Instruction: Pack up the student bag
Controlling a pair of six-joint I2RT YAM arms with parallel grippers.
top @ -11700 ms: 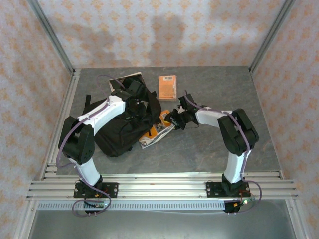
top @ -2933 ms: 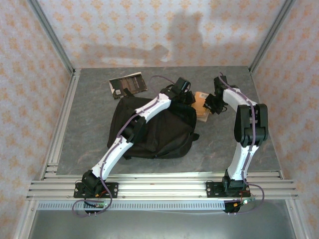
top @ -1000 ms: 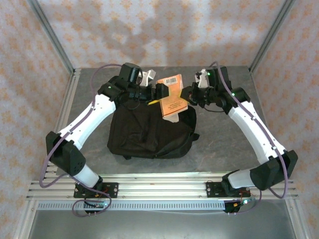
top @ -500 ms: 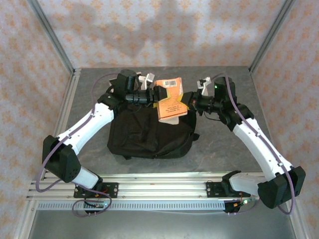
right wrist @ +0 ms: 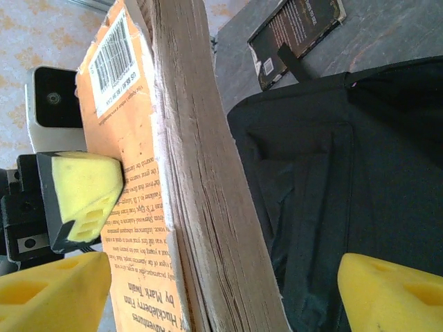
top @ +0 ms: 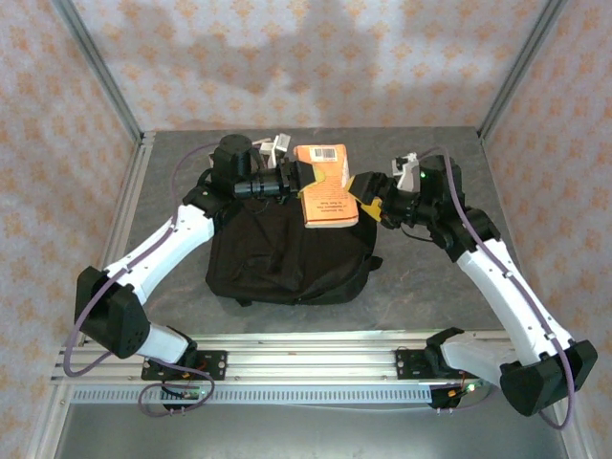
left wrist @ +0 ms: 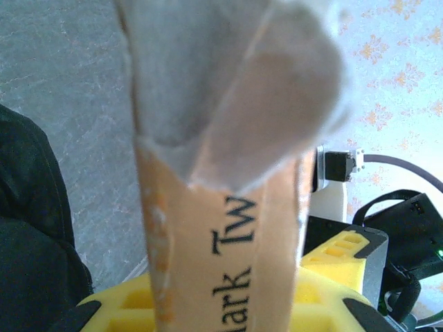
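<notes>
You see the student bag (top: 287, 263) lying flat mid-table (top: 430, 277): soft, creased black fabric, long axis running left to right; which end is its top you cannot tell. Your left gripper (top: 298, 177) clamps an orange paperback (top: 325, 191) with rough page edges above the bag's far edge. Your right gripper (top: 368, 196) has its yellow foam jaws wide apart, one either side of the book.

I count one black bag (top: 287, 258) on one grey table (top: 430, 277). Books come to two: one orange book (top: 325, 186) and one dark book (right wrist: 299, 26). My arms are two, one left arm (top: 163, 244) and one right arm (top: 507, 287). My grippers are two, one left gripper (top: 298, 177) and one right gripper (top: 368, 191), with two yellow-padded fingers (right wrist: 48, 290) on each, four in all.
</notes>
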